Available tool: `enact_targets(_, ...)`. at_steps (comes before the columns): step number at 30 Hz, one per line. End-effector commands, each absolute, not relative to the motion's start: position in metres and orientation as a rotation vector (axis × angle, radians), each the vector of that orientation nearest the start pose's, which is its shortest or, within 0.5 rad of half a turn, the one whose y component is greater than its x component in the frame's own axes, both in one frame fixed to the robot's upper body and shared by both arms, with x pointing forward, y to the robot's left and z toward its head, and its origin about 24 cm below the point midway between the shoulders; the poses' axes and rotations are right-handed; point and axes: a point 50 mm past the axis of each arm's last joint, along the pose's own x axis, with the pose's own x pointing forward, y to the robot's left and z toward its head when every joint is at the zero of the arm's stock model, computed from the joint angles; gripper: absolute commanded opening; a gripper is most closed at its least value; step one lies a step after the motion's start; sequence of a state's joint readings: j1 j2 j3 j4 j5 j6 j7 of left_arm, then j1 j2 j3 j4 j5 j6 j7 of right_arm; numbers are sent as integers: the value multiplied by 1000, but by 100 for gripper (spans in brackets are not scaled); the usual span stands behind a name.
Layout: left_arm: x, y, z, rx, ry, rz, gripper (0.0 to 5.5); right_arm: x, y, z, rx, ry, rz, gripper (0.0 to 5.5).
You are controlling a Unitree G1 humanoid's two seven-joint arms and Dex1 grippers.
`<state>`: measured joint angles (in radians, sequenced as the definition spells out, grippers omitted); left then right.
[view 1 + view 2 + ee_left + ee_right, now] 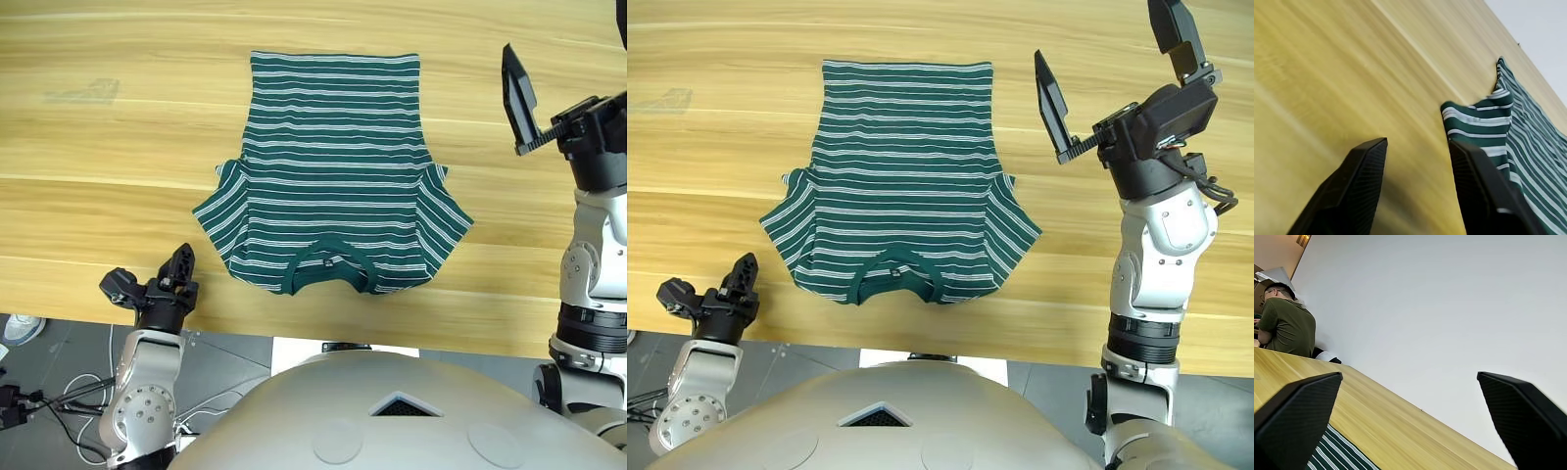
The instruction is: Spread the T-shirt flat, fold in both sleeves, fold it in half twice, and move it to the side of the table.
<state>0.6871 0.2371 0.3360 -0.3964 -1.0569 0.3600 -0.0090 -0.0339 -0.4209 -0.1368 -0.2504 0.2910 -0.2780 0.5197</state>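
Wooden table [98, 147] holds striped T-shirt [333, 176], white wall [1449, 308] behind.

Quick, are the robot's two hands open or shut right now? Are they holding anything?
Left gripper: open, holding nothing.
Right gripper: open wide, holding nothing.

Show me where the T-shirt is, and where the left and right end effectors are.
T-shirt [333, 166], left eye view, middle of the striped body.
left end effector [1418, 143], left wrist view, midway between its fingertips.
right end effector [1097, 31], right eye view, midway between its fingertips.
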Motion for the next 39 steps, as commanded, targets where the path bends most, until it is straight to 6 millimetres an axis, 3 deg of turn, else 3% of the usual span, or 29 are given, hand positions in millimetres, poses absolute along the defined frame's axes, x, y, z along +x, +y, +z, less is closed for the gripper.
enact_targets(1,99,254,10,-681,443,291,234,236,-201,153,-305,-536,493,511)
enact_targets(11,125,242,-1,-635,474,164,234,236,-201,149,-313,-522,500,511)
enact_targets(20,145,253,-4,-539,481,164,234,240,-201,146,-319,-524,509,511)
enact_targets(27,150,257,-6,-478,503,151,234,241,-200,144,-320,-526,514,511)
enact_targets(39,149,255,-8,-411,529,118,46,242,-200,143,-323,-531,516,514)
